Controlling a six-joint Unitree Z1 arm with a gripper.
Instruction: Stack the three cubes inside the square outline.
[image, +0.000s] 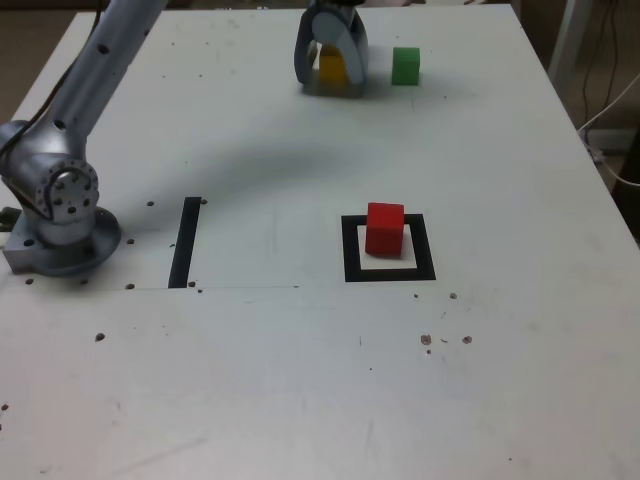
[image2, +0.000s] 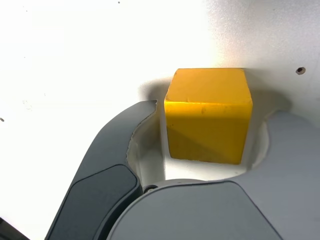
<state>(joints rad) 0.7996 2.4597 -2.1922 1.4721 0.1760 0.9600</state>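
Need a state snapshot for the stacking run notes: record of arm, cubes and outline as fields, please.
end effector: around the yellow cube, jaws apart, a gap visible on both sides
yellow cube: on the table, between the jaws, not gripped
green cube: on the table, to the right of the yellow cube in the exterior view
red cube: inside the square outline, overlapping its far edge in the exterior view
stack: not started, nothing on the red cube
black strip: between arm base and outline
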